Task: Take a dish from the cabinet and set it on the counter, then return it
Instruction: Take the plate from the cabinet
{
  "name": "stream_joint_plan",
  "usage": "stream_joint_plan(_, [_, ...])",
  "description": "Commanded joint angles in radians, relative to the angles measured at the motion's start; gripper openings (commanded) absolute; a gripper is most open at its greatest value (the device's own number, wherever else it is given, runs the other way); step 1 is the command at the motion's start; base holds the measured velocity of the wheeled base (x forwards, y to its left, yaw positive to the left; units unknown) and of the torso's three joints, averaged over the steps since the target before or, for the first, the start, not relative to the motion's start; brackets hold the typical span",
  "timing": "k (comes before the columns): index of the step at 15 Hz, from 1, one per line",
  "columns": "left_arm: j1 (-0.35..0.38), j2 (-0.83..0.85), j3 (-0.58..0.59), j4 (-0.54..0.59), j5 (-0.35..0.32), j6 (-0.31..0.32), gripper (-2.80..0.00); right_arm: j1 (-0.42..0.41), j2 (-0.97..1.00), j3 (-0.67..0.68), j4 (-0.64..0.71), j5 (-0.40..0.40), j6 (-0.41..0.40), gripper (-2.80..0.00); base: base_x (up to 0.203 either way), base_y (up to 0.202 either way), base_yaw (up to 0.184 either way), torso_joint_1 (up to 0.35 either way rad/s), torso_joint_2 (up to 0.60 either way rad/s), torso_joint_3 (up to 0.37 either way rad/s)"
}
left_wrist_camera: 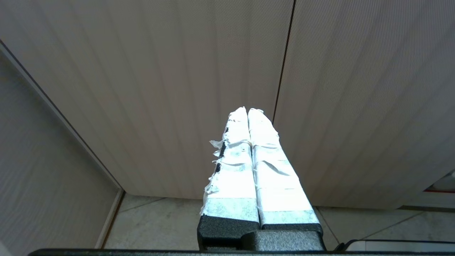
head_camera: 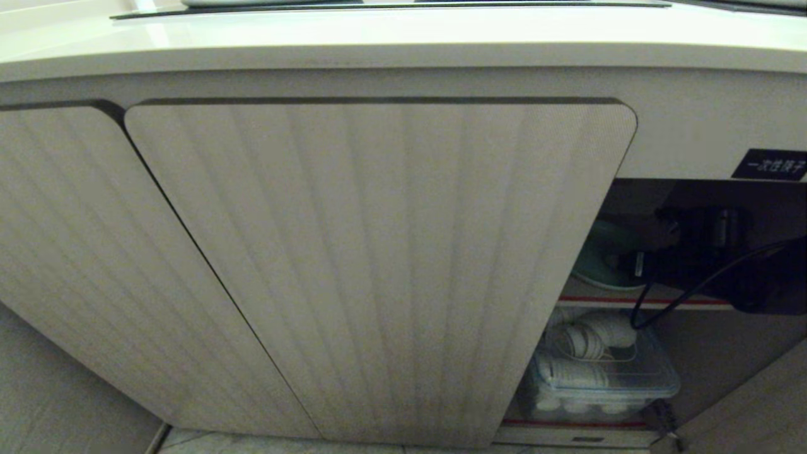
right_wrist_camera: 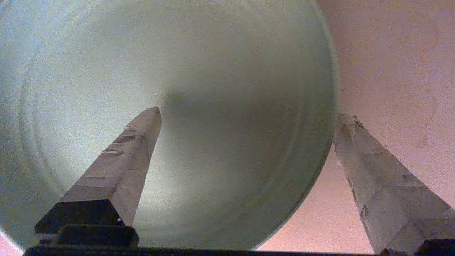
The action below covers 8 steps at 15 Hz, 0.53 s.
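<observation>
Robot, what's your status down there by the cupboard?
Right gripper open over the green plate on the cupboard's upper shelf, not gripping. Left gripper shut, idle by the closed doors. Nothing blocking.

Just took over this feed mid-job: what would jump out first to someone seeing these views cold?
The right gripper, reaching into the open right side of the cabinet, has its fingers spread wide over the mint-green dish on the red-edged upper shelf, one finger over the dish and one past its rim. Below sits a clear container of white items. The left gripper is shut, facing the closed ribbed doors.
</observation>
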Motion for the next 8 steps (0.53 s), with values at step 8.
stream_joint_plan(8, [0.000,0.000,0.000,0.000,-0.001,-0.001,-2.80,0.012,0.000,-0.001,-0.010,-0.001,0.039,-2.80,0.000,0.000,0.000,0.000,0.00,0.000])
